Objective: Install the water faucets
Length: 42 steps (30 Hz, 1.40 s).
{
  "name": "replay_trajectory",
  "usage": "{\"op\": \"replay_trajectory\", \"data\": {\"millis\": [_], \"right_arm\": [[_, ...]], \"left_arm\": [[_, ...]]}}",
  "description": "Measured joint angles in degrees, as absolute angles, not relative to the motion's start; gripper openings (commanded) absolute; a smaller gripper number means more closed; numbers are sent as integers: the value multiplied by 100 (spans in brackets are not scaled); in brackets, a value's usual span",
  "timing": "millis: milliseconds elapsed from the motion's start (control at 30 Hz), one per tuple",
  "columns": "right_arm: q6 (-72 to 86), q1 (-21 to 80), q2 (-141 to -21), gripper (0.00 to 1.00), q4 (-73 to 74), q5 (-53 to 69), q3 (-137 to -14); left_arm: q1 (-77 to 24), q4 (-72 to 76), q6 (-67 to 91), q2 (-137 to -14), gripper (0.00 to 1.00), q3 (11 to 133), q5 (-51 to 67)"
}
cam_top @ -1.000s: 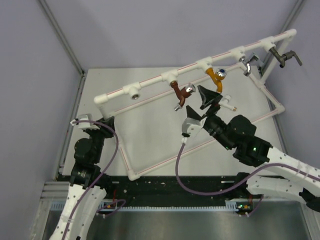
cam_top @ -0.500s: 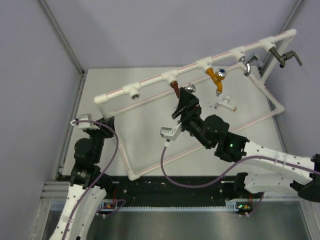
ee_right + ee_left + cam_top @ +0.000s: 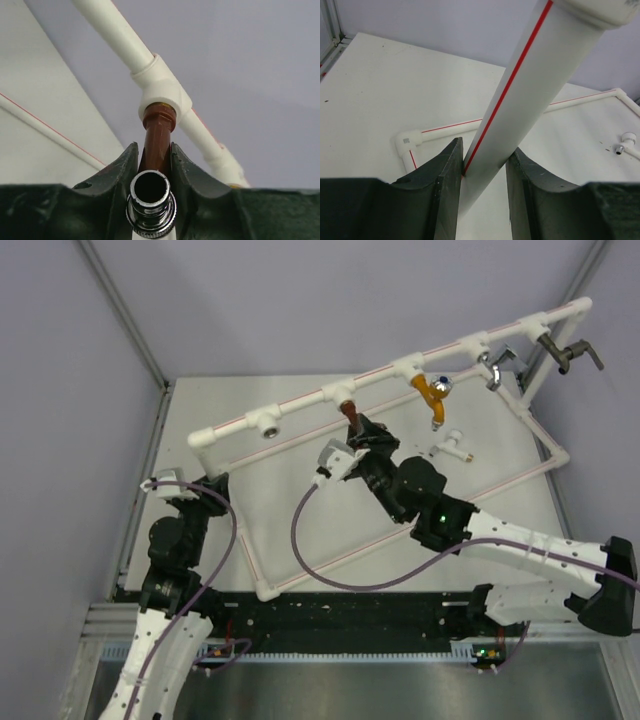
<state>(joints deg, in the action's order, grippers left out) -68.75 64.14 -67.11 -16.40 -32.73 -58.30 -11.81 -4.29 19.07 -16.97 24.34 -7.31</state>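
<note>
Right jaws, earlier apart, now clamped on brown faucet (image 3: 158, 134); left jaws grip frame pipe (image 3: 520, 100).

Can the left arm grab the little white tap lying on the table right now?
Probably not. The left gripper is clamped on the frame's white pipe, and the white tap lies far off, past the right arm.
</note>
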Motion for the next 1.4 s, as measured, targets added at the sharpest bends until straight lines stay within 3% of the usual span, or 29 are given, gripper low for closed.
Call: {"op": "replay_trajectory", "data": {"millis": [100,267,433,500,600,633,700,867,1033,1233,1400], "right_arm": [[-4652,6178,-6637,0,-1758,-3009,-5854],[-447,5732,-6329,0,-2904,-2711,-5151],[3557,5590,-6292,1,-3983,-3148,-4493],[4864,5590,-6346,9,-4311,-3350,-4303],[6038,5590,-6578,39,-4777,-3529,-4215],[6213,5590,-6646,51,-4899,-3555,-4206],[6539,5590,-6740,99,-5229,-3568,-4204],[6541,5308,-6595,99,-6160,-3662,-4095],[5699,5306,-5570,99,-5870,-3632,-3559],[3599,5306,-4381,99,-4303,-3498,-3726],[904,5332,-4508,99,-2154,-2497,-5275]], "left_arm": [[-1181,-427,1925,-1699,0,2434,-731],[-1186,-429,1929,-1697,0,2434,-683],[-1199,-458,1905,-1662,0,2434,-644],[-1205,-462,1892,-1660,0,2434,-635],[-1205,-460,1894,-1664,0,2434,-661],[-1205,-460,1896,-1664,0,2434,-670],[-1205,-458,1907,-1664,0,2434,-698],[-1205,-482,1920,-1638,0,2434,-709],[-1203,-482,1925,-1638,0,2434,-707],[-1205,-482,1931,-1638,0,2434,-709],[-1205,-482,1931,-1640,0,2434,-707]]}}
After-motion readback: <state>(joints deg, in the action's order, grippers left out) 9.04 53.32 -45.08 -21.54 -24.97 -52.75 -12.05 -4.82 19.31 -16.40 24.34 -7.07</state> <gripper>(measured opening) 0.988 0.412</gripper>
